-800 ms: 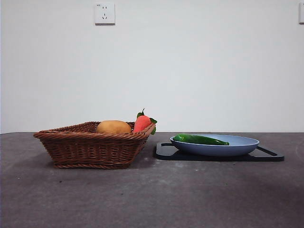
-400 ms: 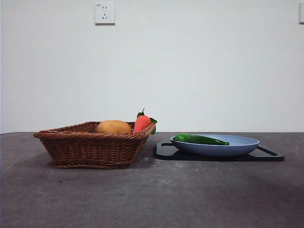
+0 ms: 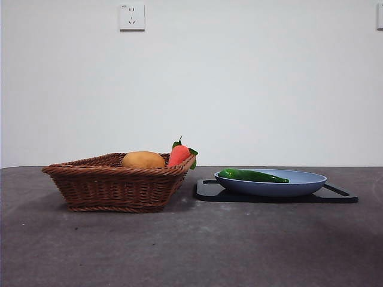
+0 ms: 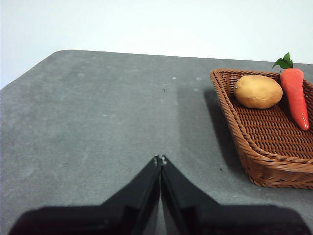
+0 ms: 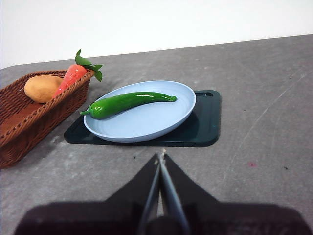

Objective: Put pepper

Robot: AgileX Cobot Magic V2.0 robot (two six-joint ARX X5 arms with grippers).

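The pepper (image 5: pixel 128 102) lies lengthwise across the blue plate (image 5: pixel 161 125), straight ahead of the right gripper (image 5: pixel 161 155), the nearer arm, both arms' fingers pressed together, holding nothing.

No visible change across the frames.

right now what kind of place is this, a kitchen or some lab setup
Probably a lab tabletop, not a kitchen: a bare grey table against a plain white wall with a socket, and staged props: a wicker basket of vegetables, and a pepper on a blue plate.
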